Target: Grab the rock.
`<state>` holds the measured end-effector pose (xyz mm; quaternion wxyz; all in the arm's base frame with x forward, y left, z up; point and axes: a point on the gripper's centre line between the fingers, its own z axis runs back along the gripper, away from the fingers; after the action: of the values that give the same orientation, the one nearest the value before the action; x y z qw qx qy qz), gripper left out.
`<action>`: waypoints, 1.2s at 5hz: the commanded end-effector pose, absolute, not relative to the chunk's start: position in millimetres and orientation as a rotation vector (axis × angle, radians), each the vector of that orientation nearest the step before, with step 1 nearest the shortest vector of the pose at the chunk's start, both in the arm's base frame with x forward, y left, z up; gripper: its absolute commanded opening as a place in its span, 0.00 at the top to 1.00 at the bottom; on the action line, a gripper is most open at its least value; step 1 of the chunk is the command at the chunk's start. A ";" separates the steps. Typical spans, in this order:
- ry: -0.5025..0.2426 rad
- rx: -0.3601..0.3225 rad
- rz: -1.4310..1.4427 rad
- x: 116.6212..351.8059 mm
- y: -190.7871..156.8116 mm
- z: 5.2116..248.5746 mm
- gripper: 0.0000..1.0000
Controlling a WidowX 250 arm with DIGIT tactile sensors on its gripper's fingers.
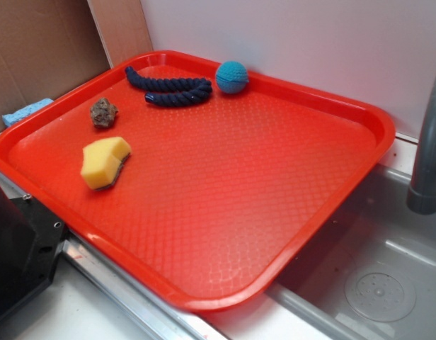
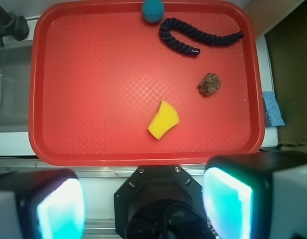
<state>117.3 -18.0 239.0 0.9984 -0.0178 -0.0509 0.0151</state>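
Note:
The rock (image 1: 103, 112) is a small lumpy brown-grey stone on the left part of the red tray (image 1: 331, 106). It also shows in the wrist view (image 2: 209, 83), right of the tray's (image 2: 93, 154) middle. My gripper (image 2: 143, 201) is open and empty, high above the tray's near edge, over the black robot base. Its two teal-lit fingertips (image 2: 227, 201) stand wide apart. The rock lies far ahead of it and to the right. The gripper does not show in the exterior view.
A yellow sponge (image 1: 105, 161) lies near the rock, also seen in the wrist view (image 2: 163, 120). A dark blue rope (image 1: 168, 88) and a teal knitted ball (image 1: 231, 76) lie at the tray's far side. A sink (image 1: 381, 283) with a grey tap (image 1: 427, 156) is on the right. A blue sponge (image 1: 25, 111) lies off the tray.

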 end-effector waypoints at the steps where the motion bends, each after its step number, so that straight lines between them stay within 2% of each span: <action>1: -0.102 -0.036 0.030 117.3 -18.0 239.0 0.00; 2: -0.130 -0.047 0.147 124.6 -4.5 229.7 0.00; 3: -0.201 -0.069 0.305 129.2 11.6 213.0 0.00; 4: -0.237 -0.052 0.411 137.3 26.4 195.1 0.00; 6: -0.251 0.032 0.670 146.0 61.1 143.8 0.00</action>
<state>145.6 57.1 136.8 0.9384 0.0159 -0.1109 0.3270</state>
